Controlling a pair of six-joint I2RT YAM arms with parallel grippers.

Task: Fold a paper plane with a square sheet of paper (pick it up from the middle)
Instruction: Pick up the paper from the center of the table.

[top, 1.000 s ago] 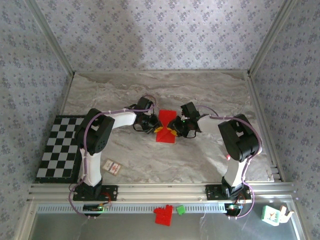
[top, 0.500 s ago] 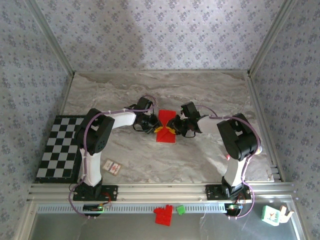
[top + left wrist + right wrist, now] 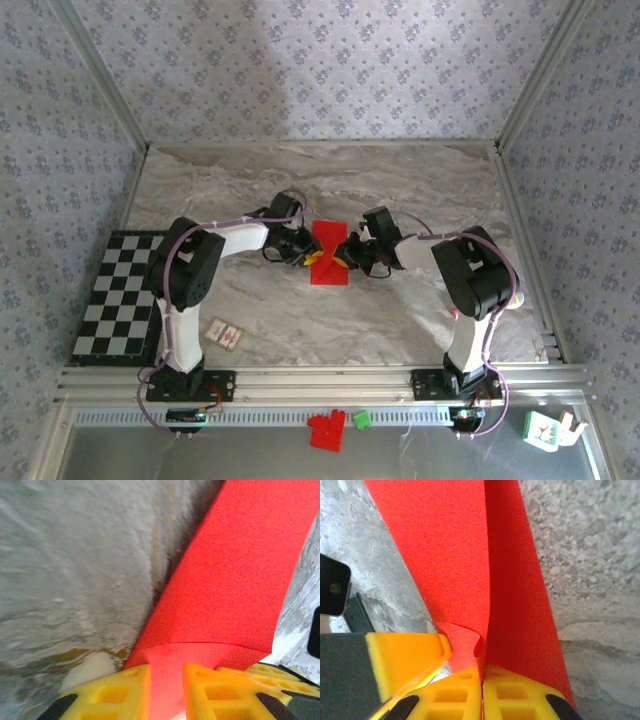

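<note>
The thin bright red square sheet of paper (image 3: 331, 252) lay mid-fold at the middle of the grey marbled bench (image 3: 420, 180). The right gripper (image 3: 482, 692) was clenched on its raised crease, while the left gripper (image 3: 166, 682) straddled a flap, fingers slightly parted. The next move probably called for sharpening that crease without dragging the sheet.

Floral walls (image 3: 300, 70) enclose a seemingly marble tabletop (image 3: 420, 170).

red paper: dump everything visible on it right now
The paper is thin, bright red, matte and unmarked. It is folded: layers overlap along a lengthwise crease, giving a narrow oblong, not a pointed dart. It sits mid-table between the two arms, one side seemingly raised off the marbled surface. The right gripper is shut on its creased edge. The left gripper has its yellow pads apart, with a folded flap between them.
</note>
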